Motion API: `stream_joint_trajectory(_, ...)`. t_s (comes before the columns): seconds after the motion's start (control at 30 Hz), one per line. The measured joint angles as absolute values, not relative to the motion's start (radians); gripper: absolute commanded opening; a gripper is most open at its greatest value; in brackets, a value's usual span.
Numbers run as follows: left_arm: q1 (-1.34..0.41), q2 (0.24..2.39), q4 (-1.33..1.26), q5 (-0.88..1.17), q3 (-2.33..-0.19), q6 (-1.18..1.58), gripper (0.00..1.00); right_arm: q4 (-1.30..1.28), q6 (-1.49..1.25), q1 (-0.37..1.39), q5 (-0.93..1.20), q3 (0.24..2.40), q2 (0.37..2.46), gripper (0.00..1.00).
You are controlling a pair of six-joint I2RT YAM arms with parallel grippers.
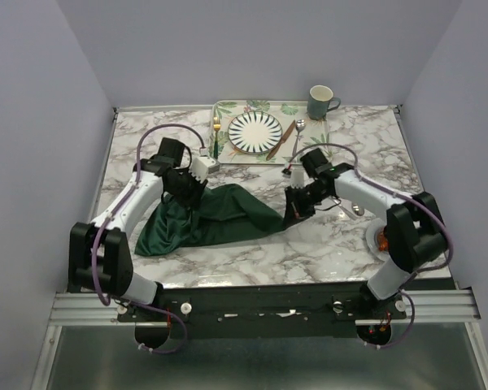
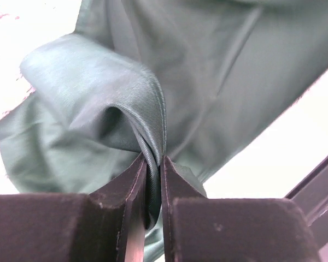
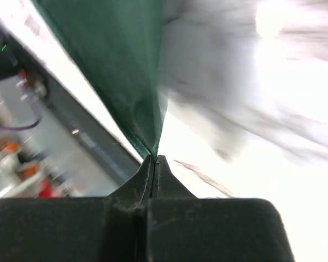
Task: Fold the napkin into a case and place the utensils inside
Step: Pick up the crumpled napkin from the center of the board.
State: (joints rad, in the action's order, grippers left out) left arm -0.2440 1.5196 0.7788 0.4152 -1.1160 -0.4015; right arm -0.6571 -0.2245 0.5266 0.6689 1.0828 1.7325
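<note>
On the left, my left gripper is clamped on a bunched fold of the napkin; the wrist view shows several layers of cloth rolled over and squeezed between the jaws. The napkin itself is a loose dark green heap on the marble table, just left of centre. It is draped down and leftward from that grip, with one tongue of cloth drawn out to the right. At the end of that tongue my right gripper has its jaws pressed together on what looks like a corner. The cloth tapers to a point exactly at the fingertips, so I judge that hold to be thin. The step in hand, as I read it, is spreading the cloth flat before any fold can start, so the case is not yet begun. To do it well I would lift both grips together and draw them apart evenly, so the right corner is not yanked out. Then I would lay the cloth down from the near edge, smoothing as it lands. The left bite holds a wad, not a corner, so I may need to regrip there. Along the far edge, the gold fork, striped plate, brown knife and silver spoon wait on the leaf-patterned tray, well apart from the napkin. A green mug stands on the tray's far right corner.
</note>
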Motion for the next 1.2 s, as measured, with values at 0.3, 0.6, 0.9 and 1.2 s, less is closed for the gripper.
stream_joint_trajectory(0.3, -0.185, 1.262, 0.879, 0.358, -0.892, -0.625, 0.38, -0.834, 0.032, 0.337, 0.428, 1.087, 1.538, 0.01)
stream_joint_trajectory(0.6, 0.03, 1.423, 0.908, 0.288, -0.836, -0.686, 0.75, -0.934, 0.164, 0.348, 0.386, 1.053, 1.518, 0.0)
stream_joint_trajectory(0.9, -0.084, 1.293, 0.844, 0.375, -1.055, -0.548, 0.88, -0.949, 0.178, 0.368, 0.392, 1.053, 1.518, 0.01)
stream_joint_trajectory(1.2, -0.399, 1.275, 0.726, 0.167, -0.924, -0.451, 0.85, -0.952, 0.154, 0.372, 0.387, 1.053, 1.514, 0.01)
